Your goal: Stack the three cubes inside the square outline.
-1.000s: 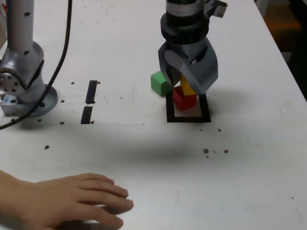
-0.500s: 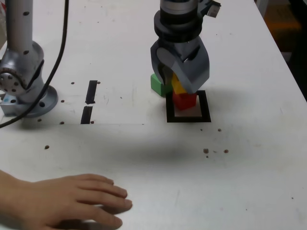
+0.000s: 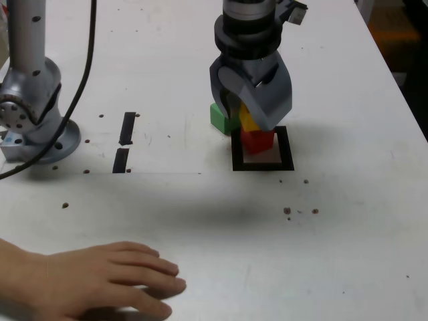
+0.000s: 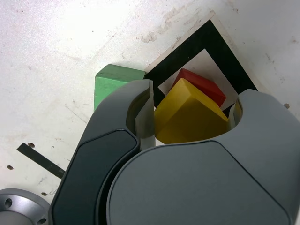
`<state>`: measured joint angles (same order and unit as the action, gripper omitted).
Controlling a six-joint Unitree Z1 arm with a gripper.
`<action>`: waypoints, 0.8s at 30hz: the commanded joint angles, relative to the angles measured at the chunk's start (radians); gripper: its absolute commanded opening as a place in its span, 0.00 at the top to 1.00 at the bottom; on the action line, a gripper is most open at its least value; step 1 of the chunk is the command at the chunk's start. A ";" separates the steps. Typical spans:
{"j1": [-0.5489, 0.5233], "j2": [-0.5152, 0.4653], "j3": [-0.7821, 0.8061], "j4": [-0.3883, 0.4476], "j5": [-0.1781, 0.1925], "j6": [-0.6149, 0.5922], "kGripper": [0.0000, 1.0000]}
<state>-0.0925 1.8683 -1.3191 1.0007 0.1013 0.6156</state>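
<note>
White table top (image 3: 200, 221) fills the scene, with small dark specks and two short black tape strips (image 3: 124, 142) on the exterior view's left. The gripper (image 3: 253, 115) pinches the yellow cube (image 4: 190, 115) between its jaws, over the red cube (image 3: 257, 140) inside the square outline (image 3: 262, 164). The green cube (image 3: 219, 117) sits just left of the outline. A person's hand (image 3: 100, 281) rests flat at the near edge.
</note>
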 commanded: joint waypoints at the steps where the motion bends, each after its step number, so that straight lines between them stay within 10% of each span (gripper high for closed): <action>1: 0.002 0.011 0.005 -0.003 0.001 -0.001 0.31; 24: 0.002 -0.056 -0.063 0.048 0.040 0.000 0.15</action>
<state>-0.0925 1.8289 -1.3757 1.0451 0.1383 0.6156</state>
